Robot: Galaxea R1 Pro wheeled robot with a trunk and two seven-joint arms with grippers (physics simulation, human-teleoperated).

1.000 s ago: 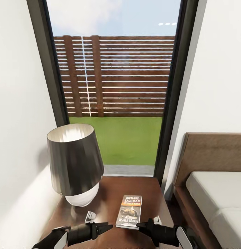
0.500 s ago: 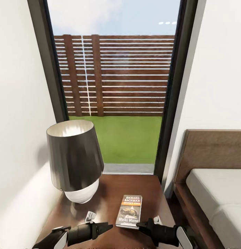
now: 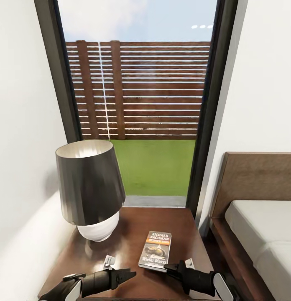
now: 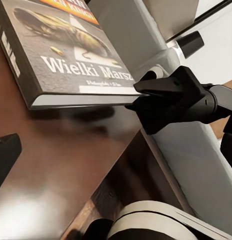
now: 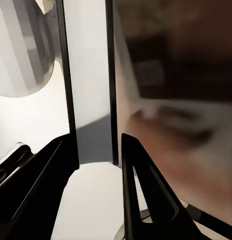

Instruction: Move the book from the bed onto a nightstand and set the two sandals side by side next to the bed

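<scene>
The book (image 3: 155, 249) is held by my right gripper just above the nightstand (image 3: 133, 228), cover up, near its front edge. In the left wrist view the book (image 4: 71, 55) hangs just above the dark wood top (image 4: 61, 165), with my right gripper (image 4: 146, 95) gripping its near corner, a finger on the cover. My right gripper (image 3: 167, 267) is closed on the book, which is between its fingers (image 5: 146, 190). At the front left of the nightstand my left gripper (image 3: 131, 275) hovers low, open and empty. The bed (image 3: 262, 234) is at the right. The sandals are out of view.
A table lamp (image 3: 89, 184) with a dark shade and white base takes up the nightstand's left half. Behind it is a tall window (image 3: 141, 104) with a dark frame. White walls close in on the left and right. The bed's headboard (image 3: 258, 179) rises at the right.
The whole picture has shifted, so the camera has moved. The book is held in my right gripper and has tilted a little. My right gripper still grips the book by its near corner.
</scene>
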